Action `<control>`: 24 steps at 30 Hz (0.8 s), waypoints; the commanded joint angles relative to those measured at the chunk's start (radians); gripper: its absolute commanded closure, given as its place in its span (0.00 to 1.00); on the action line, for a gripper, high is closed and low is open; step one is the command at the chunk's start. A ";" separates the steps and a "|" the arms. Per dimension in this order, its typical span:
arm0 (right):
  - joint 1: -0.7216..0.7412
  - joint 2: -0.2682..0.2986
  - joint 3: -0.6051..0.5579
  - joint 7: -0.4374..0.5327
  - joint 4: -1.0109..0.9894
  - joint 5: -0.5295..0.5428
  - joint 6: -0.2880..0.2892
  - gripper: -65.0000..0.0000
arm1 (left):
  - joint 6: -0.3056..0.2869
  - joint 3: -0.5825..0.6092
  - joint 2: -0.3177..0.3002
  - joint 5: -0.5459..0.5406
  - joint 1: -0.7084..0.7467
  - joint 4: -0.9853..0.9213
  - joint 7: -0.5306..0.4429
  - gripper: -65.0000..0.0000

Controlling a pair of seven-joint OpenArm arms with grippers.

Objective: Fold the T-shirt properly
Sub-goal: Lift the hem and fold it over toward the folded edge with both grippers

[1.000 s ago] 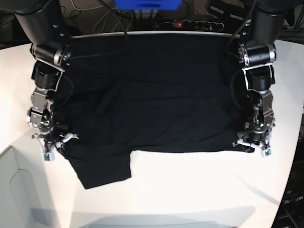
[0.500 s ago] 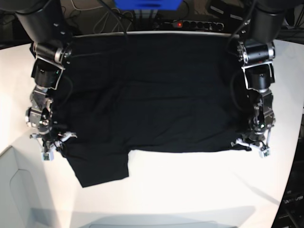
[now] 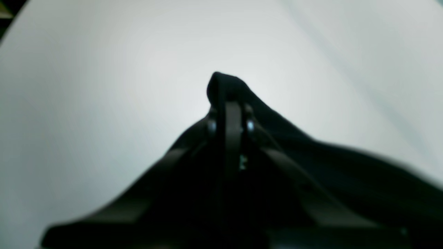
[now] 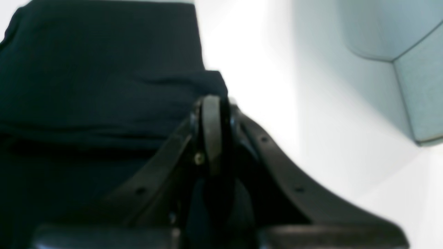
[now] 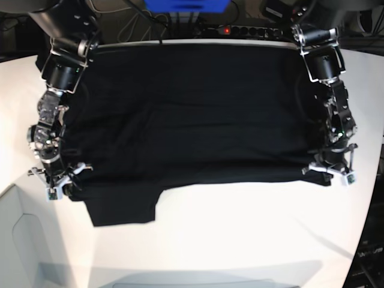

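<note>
The large plain black short-sleeved cloth T-shirt (image 5: 192, 114) lies spread across the white tabletop (image 5: 240, 240), its far edge up by the back of the table and one sleeve (image 5: 123, 207) flopping out toward the near side. No print or label shows from here.

Both arms are down at the near corners. The left gripper (image 5: 335, 173) has its jaws pressed together on a small peak of black cloth: in the left wrist view the fabric (image 3: 225, 83) pokes up past the closed fingertips, tented off the table. The right gripper (image 5: 55, 185) is clamped too, jaws tight together at the edge of the cloth; in the right wrist view the hem (image 4: 207, 81) sits right at the tip, though how much fabric is caught between them is hard to tell.

Handling, as a judgement: this is light, limp cloth with no stiffness at all. It will sag between the two pinch points and drag along the table, and thin knit can slip out of a shallow pinch. The corners of the near edge, well apart as now, look like the sensible holds, keeping the span taut. The loose sleeve will trail and may bunch under the fold.
</note>
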 commanded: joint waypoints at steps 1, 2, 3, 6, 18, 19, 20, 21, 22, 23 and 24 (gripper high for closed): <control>0.014 0.013 0.002 0.032 0.042 0.024 0.030 1.00 | -0.002 -0.014 -0.013 -0.005 -0.005 0.046 -0.031 1.00; 0.002 0.013 0.002 0.029 0.062 0.041 0.039 1.00 | -0.002 -0.021 -0.009 -0.005 0.012 0.068 -0.031 1.00; -0.013 0.013 0.002 0.027 0.086 0.061 0.043 1.00 | -0.002 -0.026 -0.003 -0.005 0.029 0.094 -0.031 1.00; -0.069 0.013 0.000 0.027 0.154 0.098 0.044 1.00 | -0.002 -0.027 0.000 -0.005 0.087 0.165 -0.031 1.00; -0.256 0.020 0.002 0.027 0.381 0.190 0.044 1.00 | -0.002 -0.147 0.077 -0.006 0.266 0.422 -0.031 1.00; -0.271 0.020 0.002 0.030 0.389 0.190 0.044 1.00 | -0.004 -0.156 0.079 -0.006 0.279 0.433 -0.031 1.00; -0.285 0.020 0.002 0.030 0.396 0.190 0.044 1.00 | -0.004 -0.156 0.083 -0.006 0.294 0.436 -0.031 1.00; -0.297 0.020 0.002 0.030 0.404 0.190 0.044 1.00 | -0.004 -0.156 0.085 -0.006 0.305 0.436 -0.031 1.00; -0.310 0.020 0.002 0.032 0.410 0.190 0.044 1.00 | -0.004 -0.158 0.085 -0.006 0.312 0.436 -0.032 1.00; -0.322 0.020 0.003 0.032 0.419 0.190 0.044 1.00 | -0.004 -0.159 0.085 -0.006 0.320 0.436 -0.032 1.00; -0.336 0.020 0.003 0.033 0.431 0.190 0.044 1.00 | -0.004 -0.161 0.085 -0.006 0.328 0.436 -0.032 1.00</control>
